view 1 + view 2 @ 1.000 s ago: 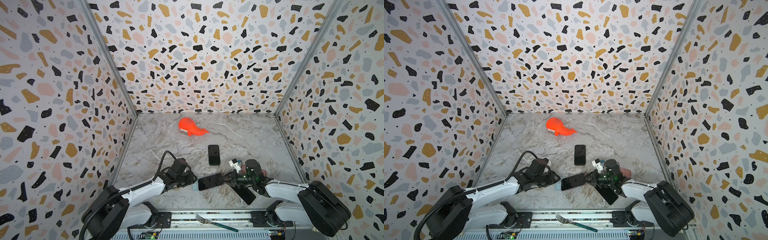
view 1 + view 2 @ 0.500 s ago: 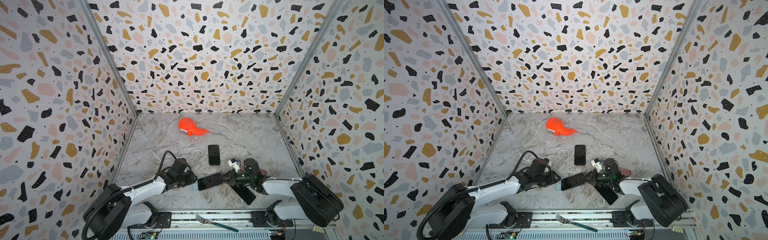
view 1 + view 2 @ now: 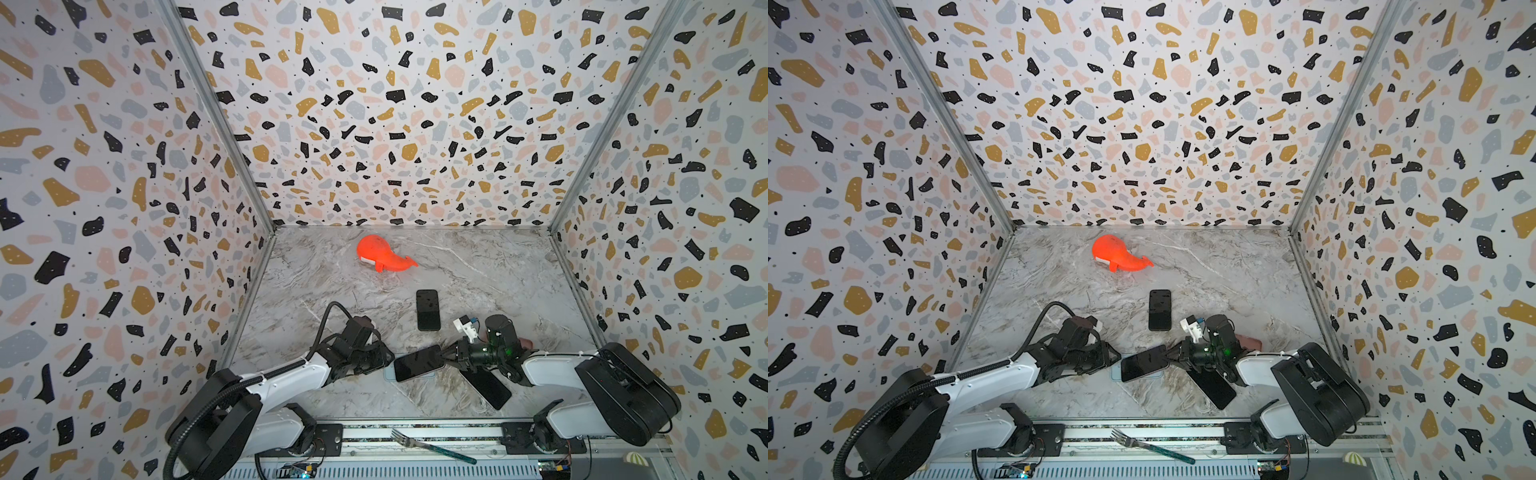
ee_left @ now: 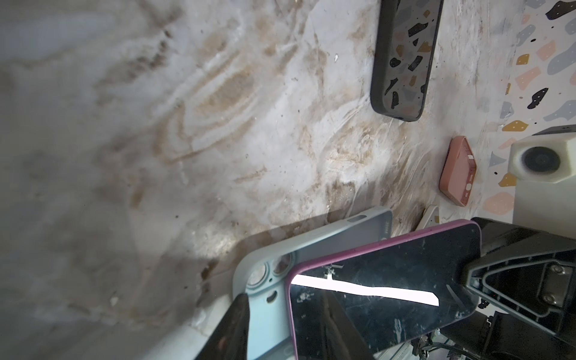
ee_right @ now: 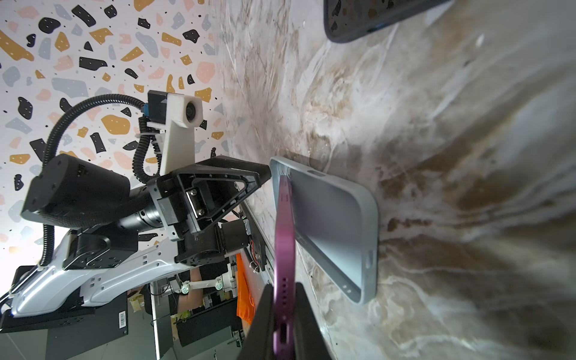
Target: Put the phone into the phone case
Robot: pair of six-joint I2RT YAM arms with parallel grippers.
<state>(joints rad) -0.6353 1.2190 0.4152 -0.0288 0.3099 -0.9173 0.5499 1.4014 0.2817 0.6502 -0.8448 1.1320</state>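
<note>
Marble-patterned tabletop (image 3: 478, 266) sits inside speckled terrazzo walls. In both top views the phone (image 3: 417, 363) lies tilted at front centre, between the left gripper (image 3: 386, 361) and the right gripper (image 3: 446, 357). It has shifted slightly left since a second ago. The right arm's bulky rear joint has drawn slightly inward. A smooth orange whale toy (image 3: 380, 257) rests near the back wall, and a flat black handset (image 3: 428, 309) lies mid-table.

From the left wrist, the phone case (image 4: 336, 237) is matte pale blue with rounded corners and round lens cut-outs. The glossy, scratched black screen, rimmed in purple metal, hovers slanted over it. One dark left finger (image 4: 230, 327) stands just outside the case's corner. Whether that pincer clamps the case I cannot tell.

From the right wrist, the phone shows edge-on as a purple band with small holes. The right fingers (image 5: 265, 321) are pinched together on it. Its far end dips into the case, which lies flat on the marble.
</note>
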